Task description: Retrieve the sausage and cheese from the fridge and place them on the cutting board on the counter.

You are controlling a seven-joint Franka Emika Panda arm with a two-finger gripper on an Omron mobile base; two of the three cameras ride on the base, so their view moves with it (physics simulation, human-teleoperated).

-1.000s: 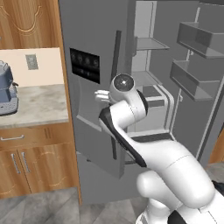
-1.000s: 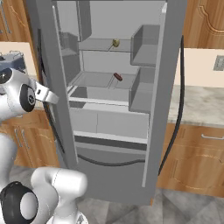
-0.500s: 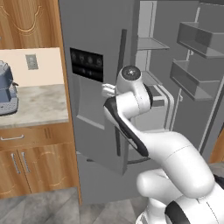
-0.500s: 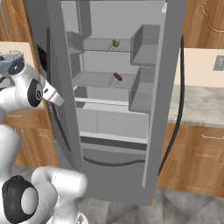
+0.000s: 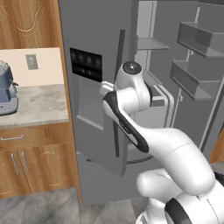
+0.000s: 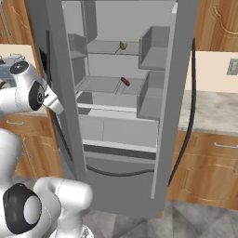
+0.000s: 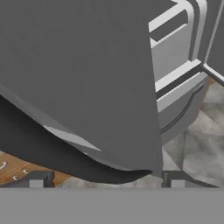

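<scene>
The fridge (image 6: 116,135) is cut off at the top in the right base view. On its shelves, the cheese (image 6: 123,45) and a small dark item, possibly the sausage (image 6: 125,82), are too small to be identified surely.

The tall grey French-door fridge (image 6: 116,116) is standing open between wooden cabinets, with the beige veined marble bench (image 5: 37,103) lying to its left and running on to its right. Inside, the small yellowish-olive cheese chunk (image 6: 123,45) is sitting on an upper shelf, and a short dark-red sausage (image 6: 125,82) is lying on the shelf below it. A blue-grey coffee machine (image 5: 6,87) is standing on the bench left of the fridge. The gripper (image 7: 105,177) is hanging just beside the left door's edge.
</scene>
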